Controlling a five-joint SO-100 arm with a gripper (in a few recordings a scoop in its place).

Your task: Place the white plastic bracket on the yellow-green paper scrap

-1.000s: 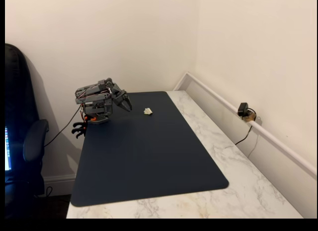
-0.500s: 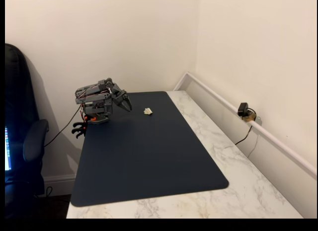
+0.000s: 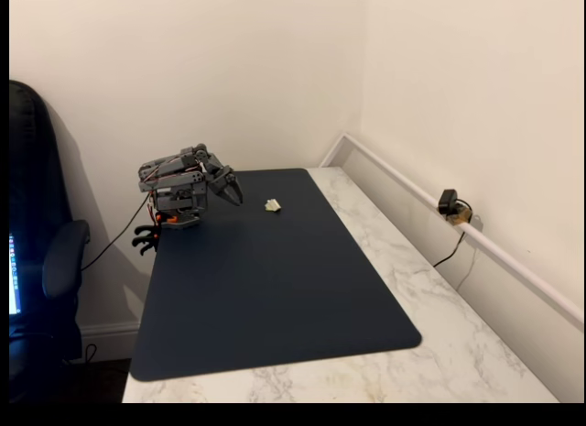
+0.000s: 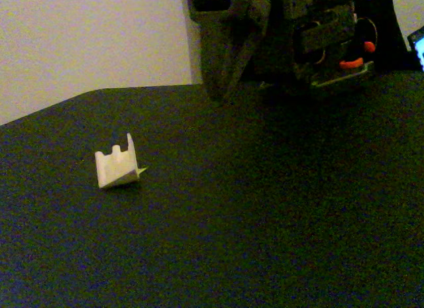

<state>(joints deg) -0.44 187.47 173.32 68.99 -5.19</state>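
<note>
The white plastic bracket [image 3: 272, 204] [image 4: 116, 165] stands on the dark mat near its far edge, prongs up. A tip of the yellow-green paper scrap [image 4: 141, 170] pokes out from under the bracket's right lower corner; the bracket covers the remainder of it. My gripper [image 3: 233, 192] [image 4: 224, 89] hangs folded back over the mat's far left corner, a short way left of the bracket in a fixed view and apart from it. Its fingers point down, look closed together and hold nothing.
The dark blue mat [image 3: 275, 298] covers most of a white marble table [image 3: 439, 334] set in a wall corner. A small black device [image 3: 450, 204] with a cable sits on the ledge at right. An office chair [image 3: 41, 261] stands left of the table.
</note>
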